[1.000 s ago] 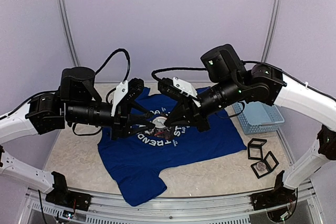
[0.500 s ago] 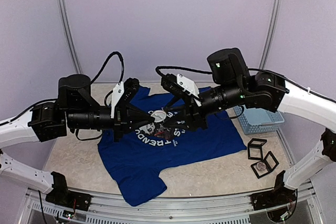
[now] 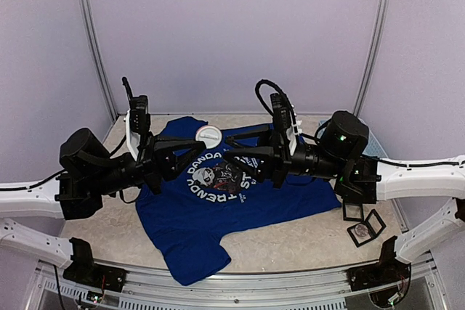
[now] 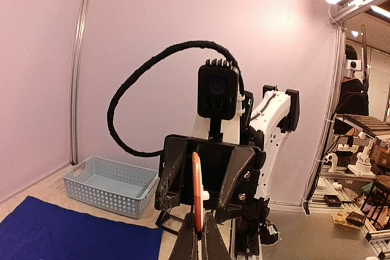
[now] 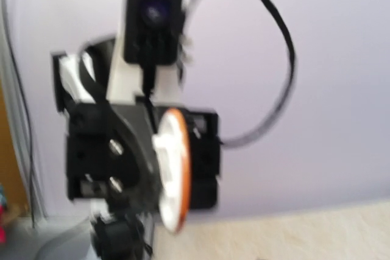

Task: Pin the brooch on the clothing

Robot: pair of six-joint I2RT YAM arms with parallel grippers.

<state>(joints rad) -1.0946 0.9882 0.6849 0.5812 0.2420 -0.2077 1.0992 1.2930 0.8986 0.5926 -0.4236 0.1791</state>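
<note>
The royal-blue T-shirt lies flat on the table, its round panda print facing up. It also shows in the left wrist view. My left gripper is shut on the brooch, a round white disc with an orange rim, and holds it in the air above the print. The brooch stands edge-on between my left fingertips. In the blurred right wrist view its white back shows. My right gripper faces it, a little apart, open and empty, with fingers partly spread.
A light-blue plastic basket stands on the table at the right, behind the right arm. Small black frame stands sit at the front right. Metal posts and pale walls close the back.
Both grippers have risen a little and now point level at each other. The brooch went up in my left gripper. The right gripper has opened partway.
</note>
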